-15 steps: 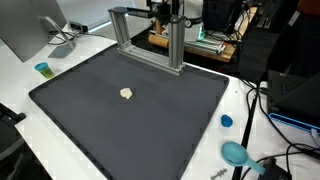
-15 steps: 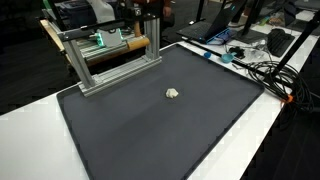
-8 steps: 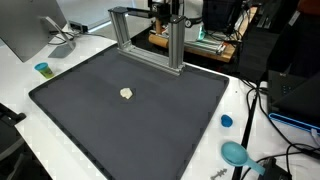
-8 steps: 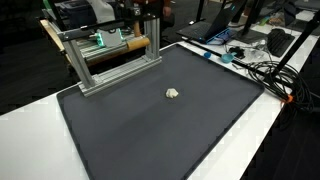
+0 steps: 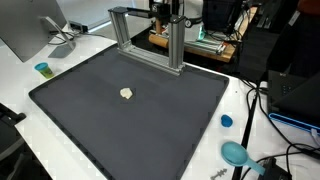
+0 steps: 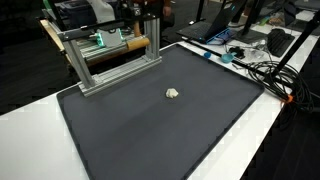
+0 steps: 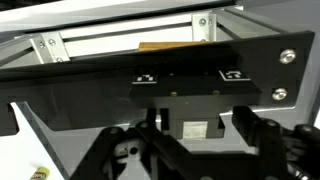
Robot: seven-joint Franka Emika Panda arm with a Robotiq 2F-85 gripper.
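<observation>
A small pale lump [image 5: 126,94] lies alone on the black mat [image 5: 130,135]; it also shows in an exterior view [image 6: 173,93]. My gripper [image 7: 197,116] is open and empty, its two dark fingers set wide apart. It looks at a black plate with screws and the aluminium frame [image 7: 120,40] close in front. In both exterior views the arm [image 5: 165,10] is only partly seen, high behind the frame [image 6: 110,55], far from the lump.
An aluminium frame [image 5: 150,40] stands on the mat's far edge. A monitor [image 5: 25,30] and a small blue cup [image 5: 42,69] are beside the mat. A blue cap [image 5: 226,121], a teal scoop [image 5: 235,153] and cables [image 6: 262,70] lie on the white table.
</observation>
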